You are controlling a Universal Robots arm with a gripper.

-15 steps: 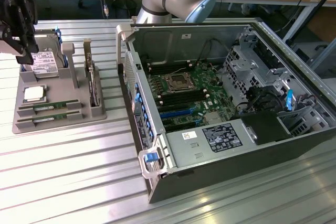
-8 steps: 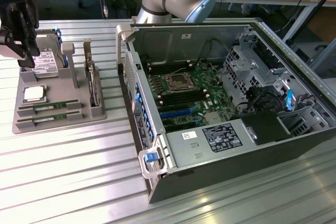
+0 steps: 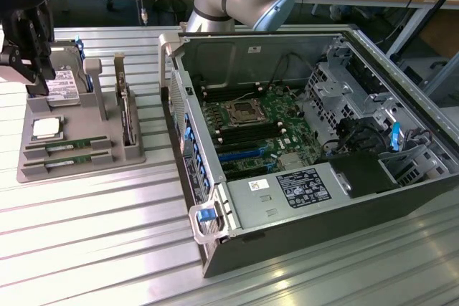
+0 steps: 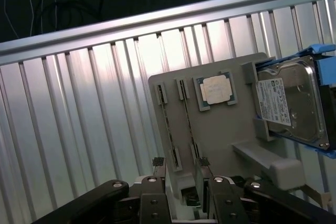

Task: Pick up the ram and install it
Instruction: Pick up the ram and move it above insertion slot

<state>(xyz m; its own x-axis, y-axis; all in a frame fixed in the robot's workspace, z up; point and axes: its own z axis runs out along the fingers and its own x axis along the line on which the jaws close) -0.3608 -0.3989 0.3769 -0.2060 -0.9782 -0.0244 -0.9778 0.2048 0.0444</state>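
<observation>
1. Bench point(image 3: 86, 234): ribbed silver aluminium, glossy, carrying everything listed here.
2. Computer case point(image 3: 323, 228): dark metal box, lid off, lying at the exterior view's right; a green motherboard point(image 3: 251, 127) is inside.
3. Tray point(image 3: 80, 132): matt grey moulded plastic with slots and pockets, well apart from the case at the exterior view's left.
4. Hard drive point(image 3: 61, 84): boxy silver metal with a white label, seated at the tray's far end.
5. My pincer point(image 4: 180, 162): black, its fingers point(image 4: 158, 163) parted to a middling gap and gripping nothing. It hangs above the tray, near the hard drive.
6. Ram point(image 3: 68, 146): long, narrow green circuit-board stick, lying in a tray slot, not held. A second stick point(image 3: 67, 162) lies in the slot just beside it.
7. Processor chip point(image 3: 46, 127): square, silver, flat in its pocket between the hard drive and the ram.
</observation>
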